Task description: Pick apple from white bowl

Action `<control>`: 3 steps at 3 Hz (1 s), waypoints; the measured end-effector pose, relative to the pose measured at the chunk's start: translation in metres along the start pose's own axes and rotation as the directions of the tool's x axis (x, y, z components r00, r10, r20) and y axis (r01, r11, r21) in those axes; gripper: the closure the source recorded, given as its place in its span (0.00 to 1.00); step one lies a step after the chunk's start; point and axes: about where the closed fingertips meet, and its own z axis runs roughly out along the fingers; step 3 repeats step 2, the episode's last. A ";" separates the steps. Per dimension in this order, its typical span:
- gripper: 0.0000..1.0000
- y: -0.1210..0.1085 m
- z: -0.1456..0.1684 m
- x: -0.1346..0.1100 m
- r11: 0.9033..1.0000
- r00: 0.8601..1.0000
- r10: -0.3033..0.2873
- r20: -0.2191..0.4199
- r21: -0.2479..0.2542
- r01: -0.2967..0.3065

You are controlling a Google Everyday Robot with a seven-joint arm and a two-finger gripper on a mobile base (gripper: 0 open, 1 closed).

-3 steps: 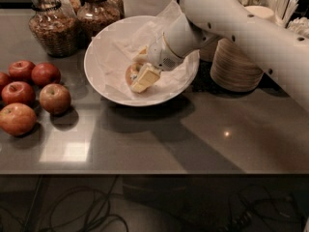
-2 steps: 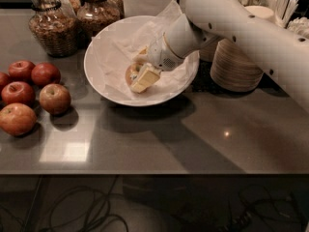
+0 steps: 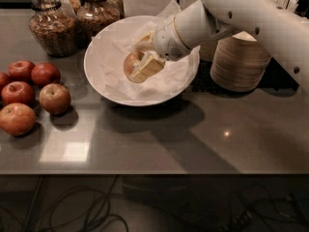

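- Reading this as the lift step: hand (image 3: 139,57) is rising from the bowl (image 3: 145,99), left of centre, with a finger on either side of the apple (image 3: 129,65).
- Hand state: narrowed onto the apple. One beige pad (image 3: 147,67) lies across its near-right side and the other finger is behind it. Both look in contact, so I judge it gripped, with nothing else held.
- Apple is being lifted up off the paper (image 3: 112,52). It is still over the bowl, so lift is not yet done.
- Next move calls for a straight pull up past the rim before any sideways travel. Arm (image 3: 251,13) enters from the right over the rim, so up and right looks like the open path.
- Handling: apple is round, smooth and small against the bowl. Flat pads on curved skin give little contact, so it could roll or twist out. Paper is thin, loose and crumpled, and may snag a finger and ride up.
- Materials: bowl is wide, shallow, glossy white and hard-looking. Wrist housing is smooth white shell.
- Around: darker red apples (image 3: 54,98) are grouped at left on the bench (image 3: 193,139), well apart from the bowl. Glass jars (image 3: 48,30) stand behind, and a beige stack (image 3: 240,62) is just right of the bowl. Bench is dark, polished and reflective.
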 end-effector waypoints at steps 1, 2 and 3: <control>1.00 -0.003 -0.024 -0.014 0.999 0.999 -0.020 0.033 0.051 0.019; 1.00 -0.003 -0.024 -0.014 0.999 0.999 -0.020 0.033 0.051 0.019; 1.00 -0.003 -0.024 -0.014 0.999 0.999 -0.020 0.033 0.051 0.019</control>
